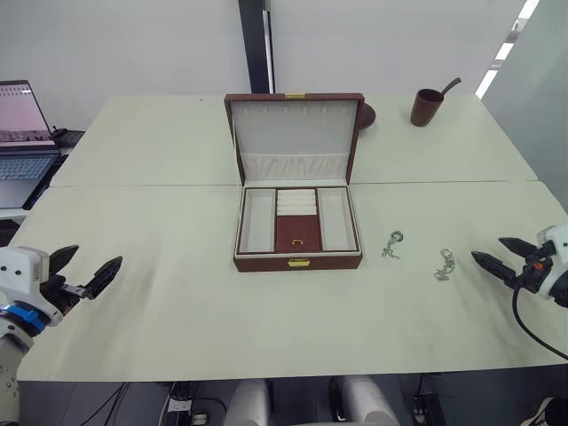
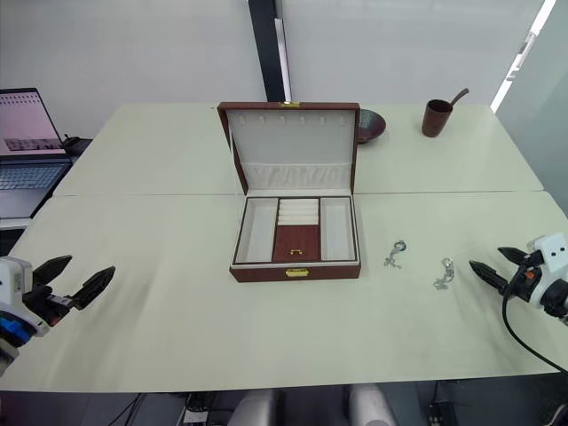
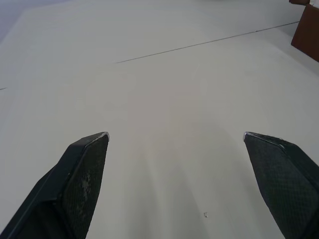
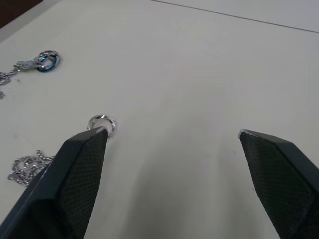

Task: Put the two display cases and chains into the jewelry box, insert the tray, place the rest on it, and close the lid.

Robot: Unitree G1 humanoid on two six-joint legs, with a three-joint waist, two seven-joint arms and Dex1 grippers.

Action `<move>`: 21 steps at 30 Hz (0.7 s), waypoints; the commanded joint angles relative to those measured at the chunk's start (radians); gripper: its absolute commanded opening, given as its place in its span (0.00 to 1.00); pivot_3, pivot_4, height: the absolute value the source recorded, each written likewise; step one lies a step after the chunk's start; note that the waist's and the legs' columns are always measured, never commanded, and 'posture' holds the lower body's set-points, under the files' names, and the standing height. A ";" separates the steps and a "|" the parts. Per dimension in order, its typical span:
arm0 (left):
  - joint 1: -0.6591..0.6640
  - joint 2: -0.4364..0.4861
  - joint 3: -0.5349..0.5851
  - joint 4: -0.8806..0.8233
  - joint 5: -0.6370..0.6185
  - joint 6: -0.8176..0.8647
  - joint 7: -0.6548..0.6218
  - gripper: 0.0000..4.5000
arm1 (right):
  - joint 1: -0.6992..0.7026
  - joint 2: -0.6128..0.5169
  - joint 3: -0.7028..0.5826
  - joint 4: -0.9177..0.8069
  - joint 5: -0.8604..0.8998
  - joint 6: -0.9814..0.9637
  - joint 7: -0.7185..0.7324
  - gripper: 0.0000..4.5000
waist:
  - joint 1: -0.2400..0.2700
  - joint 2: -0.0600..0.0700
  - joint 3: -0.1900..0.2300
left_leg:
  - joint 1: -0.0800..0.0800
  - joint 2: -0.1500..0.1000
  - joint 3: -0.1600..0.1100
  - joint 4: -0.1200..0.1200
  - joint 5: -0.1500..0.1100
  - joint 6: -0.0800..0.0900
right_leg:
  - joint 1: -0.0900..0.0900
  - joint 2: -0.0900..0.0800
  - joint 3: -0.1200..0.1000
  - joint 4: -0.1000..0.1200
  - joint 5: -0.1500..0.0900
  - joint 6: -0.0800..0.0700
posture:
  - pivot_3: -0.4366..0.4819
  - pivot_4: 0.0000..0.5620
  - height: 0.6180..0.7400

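Pale matte tabletop [image 1: 160, 266]: your reddish-brown jewelry box [image 1: 298, 232] sits centre, lid [image 1: 294, 138] upright, tray [image 1: 298, 222] seated; two silver chains [image 1: 393, 243] lie right. Left gripper [image 1: 91, 272] and right gripper [image 1: 493, 256] gape wide, empty.

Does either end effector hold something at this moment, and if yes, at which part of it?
Nothing is held. The left end effector and the right end effector are both open over the table. The chains lie on the table near the right one, untouched.
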 commanded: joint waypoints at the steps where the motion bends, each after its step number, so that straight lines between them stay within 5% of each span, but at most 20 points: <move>1: 0.046 -0.012 -0.018 -0.140 -0.019 -0.014 -0.053 1.00 | 0.060 0.030 -0.068 -0.179 0.081 0.073 -0.046 0.99 | 0.000 0.000 0.000 | 0.000 0.000 0.000 0.000 0.000 0.000 | 0.000 0.000 0.000 0.000 0.000 0.000 | 0.48 0.27 1.00; 10: 0.118 -0.057 -0.268 -0.512 -0.019 0.050 -0.123 1.00 | 0.225 0.195 -0.091 -0.547 0.142 0.186 -0.256 0.99 | 0.002 0.000 -0.001 | 0.000 0.000 0.000 0.000 0.000 0.000 | 0.001 -0.001 0.001 0.000 0.000 0.001 | 0.48 0.27 1.00; 21: 0.063 -0.066 -0.543 -0.593 0.060 -0.034 -0.224 1.00 | 0.257 0.351 0.034 -0.683 -0.039 0.186 -0.556 0.99 | 0.001 0.001 -0.001 | 0.000 0.000 0.000 0.000 0.000 0.000 | 0.000 0.001 0.002 0.000 0.000 0.001 | 0.48 0.27 1.00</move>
